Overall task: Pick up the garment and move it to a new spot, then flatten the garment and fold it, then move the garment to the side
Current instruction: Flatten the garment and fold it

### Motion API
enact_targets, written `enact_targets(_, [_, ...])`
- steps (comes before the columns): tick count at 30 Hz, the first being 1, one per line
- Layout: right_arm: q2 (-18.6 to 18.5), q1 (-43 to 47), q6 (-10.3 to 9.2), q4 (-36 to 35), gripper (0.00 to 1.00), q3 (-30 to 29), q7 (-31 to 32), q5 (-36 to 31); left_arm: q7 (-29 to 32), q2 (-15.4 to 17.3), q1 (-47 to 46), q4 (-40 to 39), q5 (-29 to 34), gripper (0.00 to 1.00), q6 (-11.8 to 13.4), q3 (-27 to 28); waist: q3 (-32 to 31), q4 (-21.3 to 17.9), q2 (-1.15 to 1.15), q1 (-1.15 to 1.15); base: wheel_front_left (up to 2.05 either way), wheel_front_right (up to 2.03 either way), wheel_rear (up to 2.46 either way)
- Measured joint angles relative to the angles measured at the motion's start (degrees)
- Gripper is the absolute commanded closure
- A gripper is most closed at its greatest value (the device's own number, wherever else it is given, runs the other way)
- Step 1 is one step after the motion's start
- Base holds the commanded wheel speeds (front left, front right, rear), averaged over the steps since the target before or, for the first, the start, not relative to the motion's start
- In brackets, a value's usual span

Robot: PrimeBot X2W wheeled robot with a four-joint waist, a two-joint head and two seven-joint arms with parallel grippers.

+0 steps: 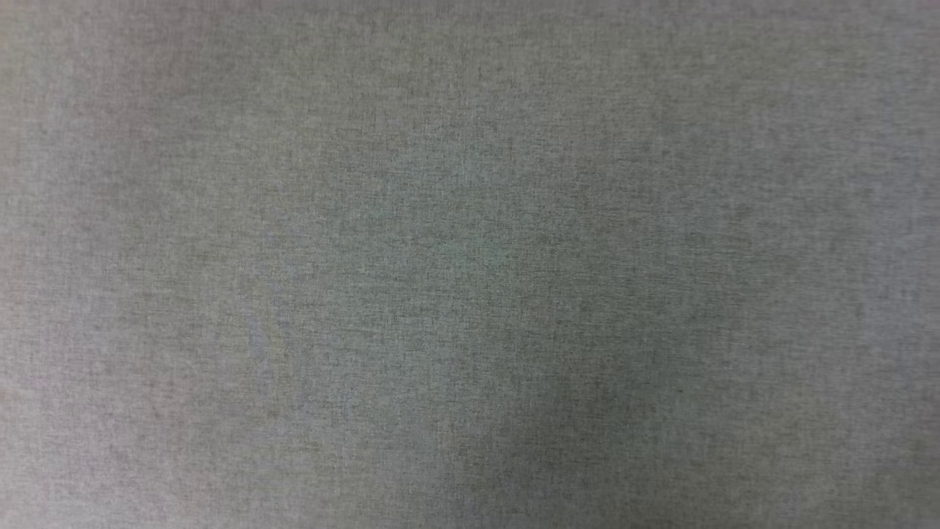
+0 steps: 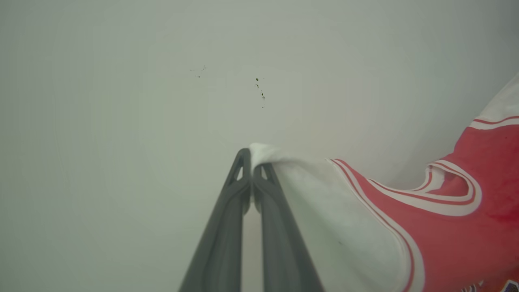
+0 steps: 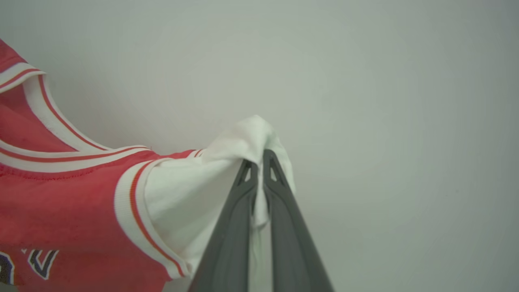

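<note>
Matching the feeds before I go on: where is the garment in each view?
Head view: grey textured surface.
Left wrist view: garment lower right, white sleeve pinched by left gripper.
Right wrist view: lower left, other sleeve pinched by right gripper.
Shared landmark: striped neckline trim.

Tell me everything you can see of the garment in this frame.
The garment is a red jersey-style shirt of soft-looking fabric, with white short sleeves, red-and-white striped trim at neck and armholes, and dark white-outlined letters partly showing. It is spread between both grippers: the left gripper is shut on one bunched white sleeve, the right gripper on the other.
</note>
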Motion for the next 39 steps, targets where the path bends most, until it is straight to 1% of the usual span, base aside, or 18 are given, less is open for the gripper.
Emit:
enact_targets(5, [0.29, -0.49, 0.00, 3.76, 1.00, 3.65, -2.49, 0.55, -2.59, -0.48, 2.25, 3.31, -0.60, 1.00, -0.45, -0.68, 1.89, 0.80, 0.00, 0.00, 0.00, 0.00, 0.00])
enact_targets(9, [0.27, 2.19, 0.00, 5.31, 1.00, 5.69, -5.45, 2.23, -4.54, -0.32, 6.50, 4.54, -1.47, 1.00, -0.70, -1.10, 1.52, 0.84, 0.00, 0.00, 0.00, 0.00, 0.00])
enact_targets(14, [-0.60, 9.67, 0.00, 5.27, 1.00, 8.84, -8.70, 4.24, -5.76, 0.67, 14.25, 4.08, -2.89, 1.00, -0.71, -2.03, -0.65, 0.60, 0.00, 0.00, 0.00, 0.00, 0.00])
enact_targets(17, [-1.22, 15.35, 0.00, 4.11, 1.00, 9.77, -10.18, 6.68, -5.78, 2.22, 19.73, 2.66, -3.72, 1.00, -0.40, -2.37, -2.46, 0.32, 0.00, -0.01, 0.00, 0.00, 0.00])
enact_targets(20, [-2.16, 21.45, 0.00, 2.10, 1.00, 10.07, -11.45, 8.04, -5.79, 3.93, 26.46, 0.20, -4.85, 1.00, 0.53, -2.66, -4.41, -0.03, 0.00, -0.01, 0.00, 0.00, 0.00])
enact_targets(23, [-3.33, 28.39, 0.00, -1.10, 1.00, 10.50, -12.56, 8.54, -5.92, 5.14, 34.01, -2.78, -6.65, 1.00, 2.15, -2.81, -6.52, -0.26, 0.00, -0.01, 0.00, 0.00, 0.00])
enact_targets(27, [-4.00, 38.65, 0.00, -5.41, 1.00, 9.93, -13.29, 9.15, -6.34, 7.08, 45.80, -7.37, -8.73, 1.00, 5.36, -3.10, -9.48, -0.43, 0.00, -0.01, 0.00, 0.00, 0.00])
enact_targets(30, [-4.26, 47.03, 0.00, -8.42, 1.00, 8.92, -13.37, 9.13, -6.81, 7.93, 54.48, -10.36, -10.40, 1.00, 7.50, -3.70, -11.75, -0.58, 0.00, -0.01, 0.00, 0.00, 0.00])
enact_targets(34, [-4.11, 58.14, 0.00, -12.32, 1.00, 6.38, -12.89, 9.11, -7.56, 8.43, 64.56, -13.96, -13.30, 1.00, 10.18, -3.55, -14.82, -0.74, 0.00, -0.02, 0.00, 0.00, 0.00])
enact_targets(36, [-4.01, 63.30, -0.01, -14.30, 1.00, 5.76, -12.47, 7.88, -7.75, 9.02, 69.28, -15.53, -14.13, 1.00, 11.45, -3.59, -16.25, -0.95, 0.00, -0.02, 0.00, 0.00, 0.00])
enact_targets(39, [-2.67, 69.80, 0.00, -16.33, 1.00, 4.59, -11.82, 6.92, -8.24, 10.03, 76.55, -17.36, -15.92, 1.00, 13.58, -2.88, -18.12, -1.68, 0.00, -0.02, 0.00, 0.00, 0.00])
